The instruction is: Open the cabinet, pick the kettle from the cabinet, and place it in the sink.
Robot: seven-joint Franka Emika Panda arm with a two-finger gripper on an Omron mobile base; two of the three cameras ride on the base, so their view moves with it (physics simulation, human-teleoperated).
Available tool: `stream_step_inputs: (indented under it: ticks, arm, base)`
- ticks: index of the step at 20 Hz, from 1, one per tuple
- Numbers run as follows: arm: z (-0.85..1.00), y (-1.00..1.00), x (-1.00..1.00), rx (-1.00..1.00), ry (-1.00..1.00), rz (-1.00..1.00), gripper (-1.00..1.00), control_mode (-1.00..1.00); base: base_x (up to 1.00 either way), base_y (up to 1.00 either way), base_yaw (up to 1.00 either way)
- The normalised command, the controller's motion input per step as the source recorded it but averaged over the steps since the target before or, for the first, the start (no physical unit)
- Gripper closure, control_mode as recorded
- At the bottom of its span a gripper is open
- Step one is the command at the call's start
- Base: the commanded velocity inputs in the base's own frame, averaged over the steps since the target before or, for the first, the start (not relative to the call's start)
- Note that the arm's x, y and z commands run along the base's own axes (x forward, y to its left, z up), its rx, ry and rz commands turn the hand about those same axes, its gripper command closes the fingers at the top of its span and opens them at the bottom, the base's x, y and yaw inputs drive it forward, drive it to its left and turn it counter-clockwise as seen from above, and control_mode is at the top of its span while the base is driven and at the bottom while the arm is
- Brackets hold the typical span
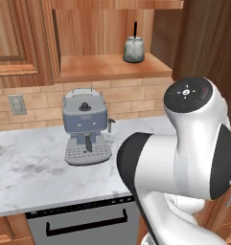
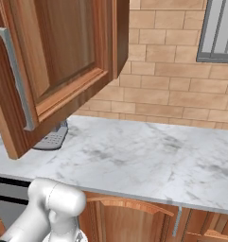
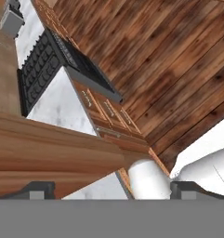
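Closest to the left base camera, the robot's white arm (image 1: 184,158) bulks up from the lower right, in front of a marble worktop (image 1: 26,172) that carries a blue-grey espresso machine (image 1: 86,127). Above it the cabinet (image 1: 107,67) stands open, and the kettle (image 1: 134,49) sits upright on its shelf toward the right side, well apart from anything else. From the right base camera the cabinet door (image 2: 58,61) hangs swung out over the worktop, its long silver handle (image 2: 15,78) facing the camera. The hand camera looks past the gripper (image 3: 111,189), whose jaws stand wide apart with nothing between them, at the underside edge of wood and the floor beyond. The opening step appears to be still in hand, with the arm pushing the door further open. The next move likely calls for continuing to push the door wider open before reaching for the kettle.
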Motion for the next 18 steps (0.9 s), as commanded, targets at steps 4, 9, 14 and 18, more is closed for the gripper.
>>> stream_step_inputs:
  ticks: [4, 9, 14, 18]
  arm:
    - [0.08, -0.59, -0.12, 0.00, 0.14, 0.00, -1.00, -1.00]
    - [0.07, -0.56, -0.08, 0.00, 0.17, 0.00, -1.00, -1.00]
    - [0.07, -0.51, -0.03, 0.00, 0.20, 0.00, -1.00, -1.00]
    - [0.05, -0.35, 0.00, 0.00, 0.22, 0.00, -1.00, -1.00]
  base:
    - [0.00, 0.00, 0.00]
    - [0.00, 0.00, 0.00]
    - [0.00, 0.00, 0.00]
    - [0.00, 0.00, 0.00]
